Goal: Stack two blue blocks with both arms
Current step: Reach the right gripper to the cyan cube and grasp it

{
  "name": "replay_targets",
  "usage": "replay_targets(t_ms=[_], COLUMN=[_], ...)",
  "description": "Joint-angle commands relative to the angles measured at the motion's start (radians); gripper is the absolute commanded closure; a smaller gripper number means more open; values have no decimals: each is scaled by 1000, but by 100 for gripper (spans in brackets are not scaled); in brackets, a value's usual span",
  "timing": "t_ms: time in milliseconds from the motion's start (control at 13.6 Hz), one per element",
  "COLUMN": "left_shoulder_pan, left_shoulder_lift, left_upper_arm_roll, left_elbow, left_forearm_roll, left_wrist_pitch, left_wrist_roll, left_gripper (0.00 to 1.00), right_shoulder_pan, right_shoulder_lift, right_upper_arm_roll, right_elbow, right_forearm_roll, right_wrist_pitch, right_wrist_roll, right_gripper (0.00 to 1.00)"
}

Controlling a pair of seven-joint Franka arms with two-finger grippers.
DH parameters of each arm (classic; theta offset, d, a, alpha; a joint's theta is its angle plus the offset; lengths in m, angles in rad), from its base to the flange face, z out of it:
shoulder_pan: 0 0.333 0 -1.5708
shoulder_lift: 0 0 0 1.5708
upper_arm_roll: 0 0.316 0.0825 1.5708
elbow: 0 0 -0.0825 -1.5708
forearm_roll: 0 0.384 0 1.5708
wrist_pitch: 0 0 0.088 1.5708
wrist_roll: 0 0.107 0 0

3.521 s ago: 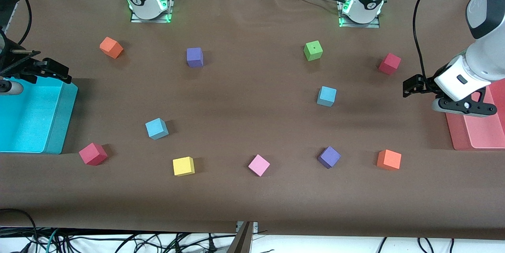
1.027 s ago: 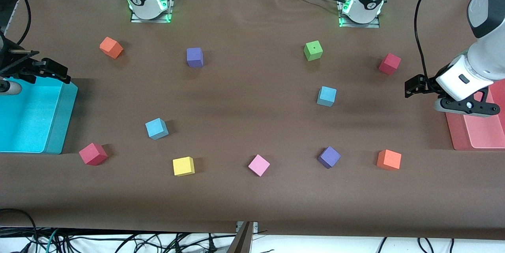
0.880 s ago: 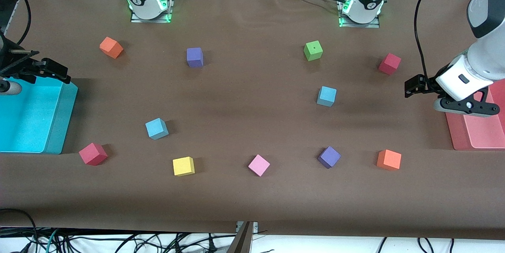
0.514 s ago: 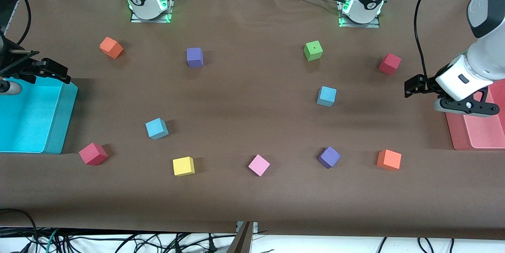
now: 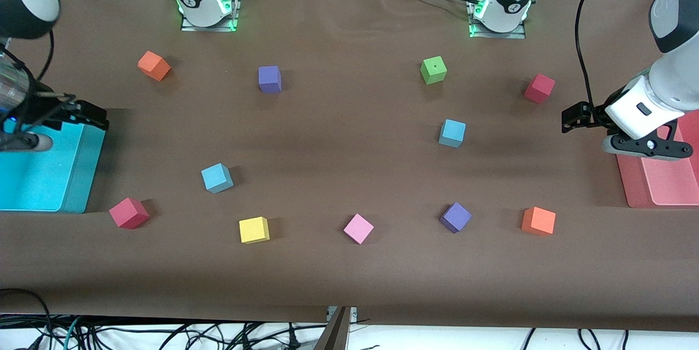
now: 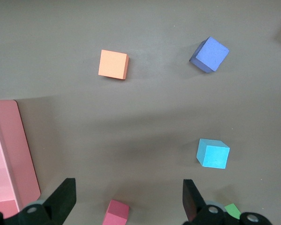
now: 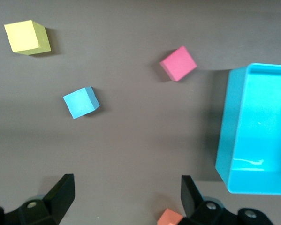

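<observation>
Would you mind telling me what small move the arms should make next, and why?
Probably each arm should travel toward its closer blue block. Both blocks lie apart, untouched: one blue block toward the right arm's end, the other blue block toward the left arm's. The right gripper hangs open over the cyan bin edge, the left gripper open beside the pink tray.

Brown-covered table [image 5: 349,273], cables [image 5: 109,333] below

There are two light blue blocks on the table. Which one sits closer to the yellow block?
The light blue block toward the right arm's end of the table, just beside the yellow block. The other light blue block sits nearer the green one.
</observation>
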Motion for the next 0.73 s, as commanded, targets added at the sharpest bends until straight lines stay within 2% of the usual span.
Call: replay_targets(t_ms=[0, 220, 440, 660], left_shoulder_pan=[2, 4, 4, 4], left_shoulder_lift=[6, 6, 6, 6], left_upper_arm_roll=[-3, -2, -3, -2], left_elbow=[27, 31, 30, 30], left_forearm_roll=[16, 17, 17, 16], left_wrist_pitch=[-24, -24, -25, -27], left_wrist_roll=[-3, -3, -5, -3], left_gripper=[0, 0, 0, 0], right_shoulder_pan=[74, 138, 148, 149], right_shoulder_lift=[83, 169, 254, 313], right_upper_arm_roll=[5, 5, 8, 29], right_elbow=[25, 19, -13, -71], right_forearm_roll=[-13, -15, -8, -8], right_wrist_pitch=[33, 115, 239, 359], right_wrist_roll=[-11, -33, -175, -189], right_gripper=[0, 0, 0, 0])
